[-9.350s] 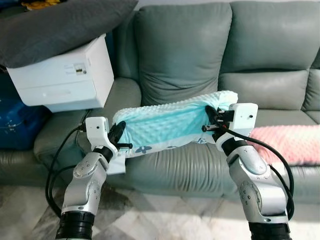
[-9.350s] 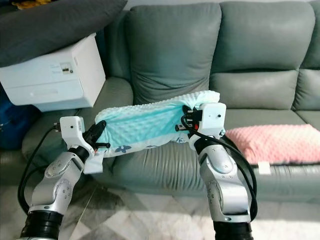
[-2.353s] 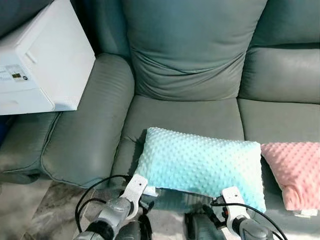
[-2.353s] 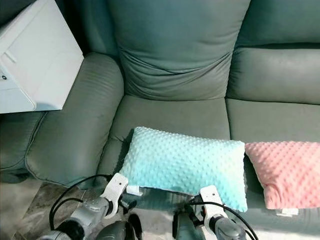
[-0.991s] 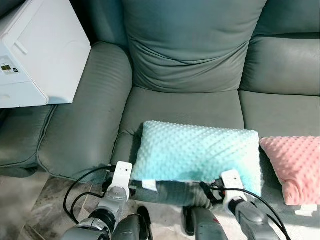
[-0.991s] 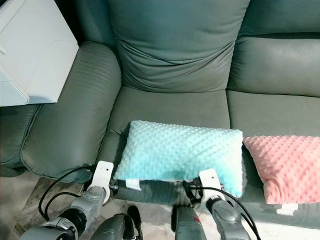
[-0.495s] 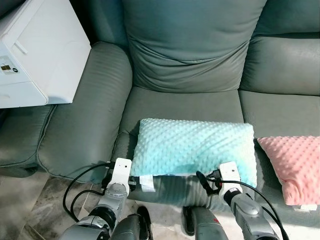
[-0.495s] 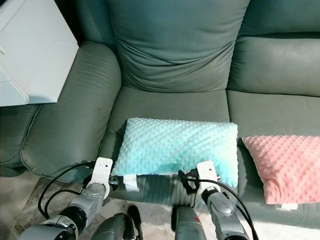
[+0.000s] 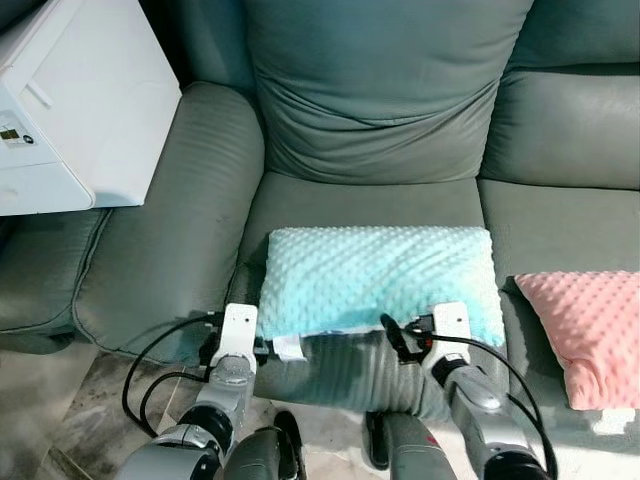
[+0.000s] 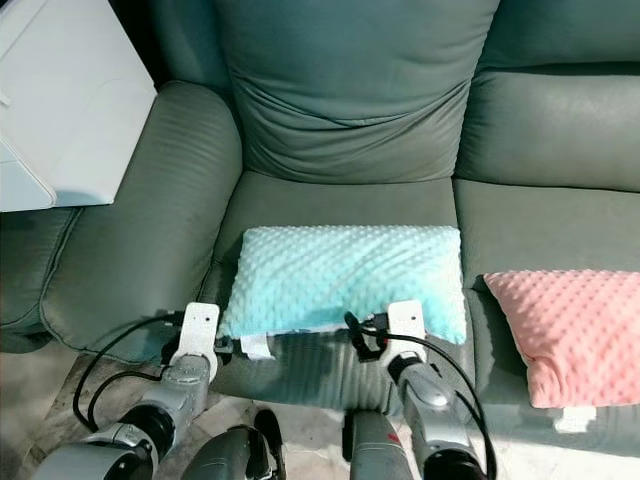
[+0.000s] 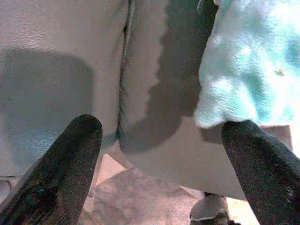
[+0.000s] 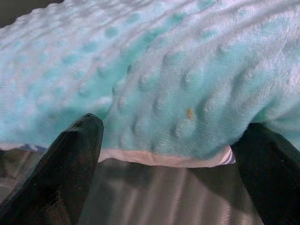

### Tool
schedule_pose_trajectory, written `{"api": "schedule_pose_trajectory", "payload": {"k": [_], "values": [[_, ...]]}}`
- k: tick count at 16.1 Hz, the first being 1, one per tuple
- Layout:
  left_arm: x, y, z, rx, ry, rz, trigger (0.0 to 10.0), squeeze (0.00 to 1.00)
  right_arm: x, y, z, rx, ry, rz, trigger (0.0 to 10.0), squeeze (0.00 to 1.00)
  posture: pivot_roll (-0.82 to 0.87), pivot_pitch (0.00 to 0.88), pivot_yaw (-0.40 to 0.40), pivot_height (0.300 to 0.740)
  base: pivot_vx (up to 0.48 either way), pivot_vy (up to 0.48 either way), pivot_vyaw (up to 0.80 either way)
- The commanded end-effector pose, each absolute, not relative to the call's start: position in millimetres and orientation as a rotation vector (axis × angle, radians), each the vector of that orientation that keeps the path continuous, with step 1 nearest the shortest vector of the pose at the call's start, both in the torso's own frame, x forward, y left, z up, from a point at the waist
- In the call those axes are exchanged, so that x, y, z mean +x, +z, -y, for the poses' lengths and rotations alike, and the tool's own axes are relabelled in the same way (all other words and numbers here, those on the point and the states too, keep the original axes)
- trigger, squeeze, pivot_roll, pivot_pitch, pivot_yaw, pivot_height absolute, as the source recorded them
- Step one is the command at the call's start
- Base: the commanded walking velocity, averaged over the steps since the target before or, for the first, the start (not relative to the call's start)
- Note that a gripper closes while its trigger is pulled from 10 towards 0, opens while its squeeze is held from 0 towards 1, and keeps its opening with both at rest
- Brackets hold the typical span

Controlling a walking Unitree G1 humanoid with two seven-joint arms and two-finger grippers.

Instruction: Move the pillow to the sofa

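Note:
The light blue dotted pillow (image 9: 378,280) lies flat on the grey sofa's seat cushion (image 9: 370,205), its front edge near the seat's front. My left gripper (image 9: 263,347) sits at the pillow's front left corner, fingers (image 11: 70,159) spread open; the corner (image 11: 243,79) hangs by one finger. At the front right edge my right gripper (image 9: 397,340) is open too. In the right wrist view the pillow (image 12: 154,79) lies just ahead between the wide fingers (image 12: 75,154), not clamped.
A pink dotted pillow (image 9: 585,325) lies on the seat to the right. A white box-like machine (image 9: 70,110) rests on the left armrest (image 9: 165,240). The back cushion (image 9: 385,90) rises behind the pillow. Tiled floor (image 9: 60,430) shows at lower left.
The pillow has come down onto the seat, no longer held up between the grippers. Both grippers moved down with it.

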State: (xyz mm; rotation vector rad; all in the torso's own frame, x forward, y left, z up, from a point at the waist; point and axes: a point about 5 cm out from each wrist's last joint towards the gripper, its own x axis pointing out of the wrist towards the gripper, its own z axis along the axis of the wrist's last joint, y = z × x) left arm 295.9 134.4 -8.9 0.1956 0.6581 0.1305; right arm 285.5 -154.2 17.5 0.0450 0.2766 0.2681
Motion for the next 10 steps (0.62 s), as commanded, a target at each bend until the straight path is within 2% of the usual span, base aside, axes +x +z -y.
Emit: {"api": "schedule_pose_trajectory", "payload": {"k": [1,7,8,10], "values": [[287.5,-16.9,-139.4,0.193,0.157,-0.691,10.0,0.0,277.3,10.6,147.9,0.059,0.287,-0.303,10.0,0.0,-0.17,0.342,0.111,0.74,0.0,0.0,0.0],[282.8,-21.2,-145.0,0.202,0.14,-0.698,10.0,0.0,250.7,2.1,153.2,-0.063,0.287,-0.379,10.0,0.0,-0.18,0.334,0.106,0.74,0.0,0.0,0.0],[281.0,-22.7,-148.5,0.206,0.145,-0.704,10.0,0.0,239.0,0.4,153.4,-0.097,0.26,-0.424,10.0,0.0,-0.19,0.33,0.106,0.74,0.0,0.0,0.0],[282.4,-21.6,-147.9,0.203,0.139,-0.7,10.0,0.0,232.5,0.5,149.7,-0.103,0.245,-0.45,10.0,0.0,-0.19,0.302,0.109,0.74,0.0,0.0,0.0]]}}
